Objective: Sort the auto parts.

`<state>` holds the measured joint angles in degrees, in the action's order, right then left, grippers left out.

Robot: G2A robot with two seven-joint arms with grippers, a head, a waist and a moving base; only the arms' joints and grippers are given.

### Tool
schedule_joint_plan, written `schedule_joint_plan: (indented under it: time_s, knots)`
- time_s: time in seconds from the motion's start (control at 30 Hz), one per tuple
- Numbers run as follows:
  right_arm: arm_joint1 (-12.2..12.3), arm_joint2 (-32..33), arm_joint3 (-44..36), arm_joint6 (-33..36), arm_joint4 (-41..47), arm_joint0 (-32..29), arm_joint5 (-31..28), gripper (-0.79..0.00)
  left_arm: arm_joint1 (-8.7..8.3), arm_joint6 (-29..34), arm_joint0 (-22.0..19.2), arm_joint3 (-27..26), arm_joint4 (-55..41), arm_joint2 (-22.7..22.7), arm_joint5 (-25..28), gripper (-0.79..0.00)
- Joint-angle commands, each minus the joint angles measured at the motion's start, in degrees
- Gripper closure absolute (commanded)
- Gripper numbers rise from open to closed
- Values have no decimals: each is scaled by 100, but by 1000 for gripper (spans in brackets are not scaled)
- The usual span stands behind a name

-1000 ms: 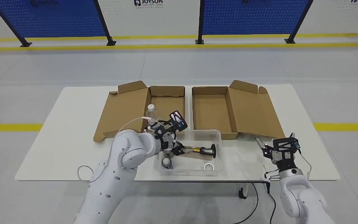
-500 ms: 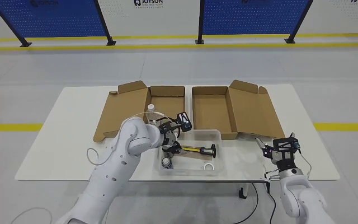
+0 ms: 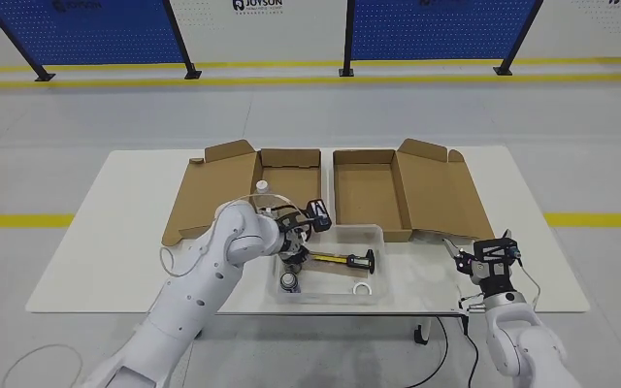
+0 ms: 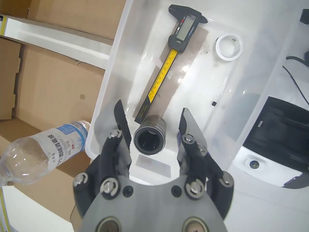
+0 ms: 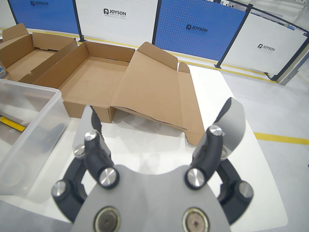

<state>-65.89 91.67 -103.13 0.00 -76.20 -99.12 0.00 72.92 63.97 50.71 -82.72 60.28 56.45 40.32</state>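
We see a white table [image 3: 116,223] with rounded corners, standing on a pale grey floor [image 3: 543,107]. Beyond the table's far edge, well apart from it, a yellow line [image 3: 291,80] runs across the floor parallel to that edge. Just behind that line stands a row of perforated partition panels: a blue panel [image 3: 97,29] past the table's left end, a white panel [image 3: 257,34] past its middle, and another blue panel [image 3: 437,24] past its right half. Black feet [image 3: 192,72] brace the posts. A second yellow line [image 3: 29,220] meets the table's left side and shows again off its right side.
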Motion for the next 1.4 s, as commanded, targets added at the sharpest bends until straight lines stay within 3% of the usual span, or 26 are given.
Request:
schedule_joint_plan:
  time_s: [0.0, 0.4, 0.43, 0.73, 1.13, 1.37]
  knots:
    - [0, 0, 0, 0, 0, 0, 0, -785, -28, 9, -44, 59, 75, -30, -10, -425]
    - [0, 0, 0, 0, 0, 0, 0, -785, -152, 30, -395, 474, 262, -456, -31, -372]
    - [0, 0, 0, 0, 0, 0, 0, -785, -162, 38, -426, 491, 267, -489, -39, -289]
    - [0, 0, 0, 0, 0, 0, 0, -785, -231, 79, -600, 663, 174, -740, -80, -372]
    - [0, 0, 0, 0, 0, 0, 0, -785, -317, 161, -794, 878, 211, -1088, -162, -406]
    - [0, 0, 0, 0, 0, 0, 0, -785, -327, 163, -882, 1001, 95, -1309, -164, -376]
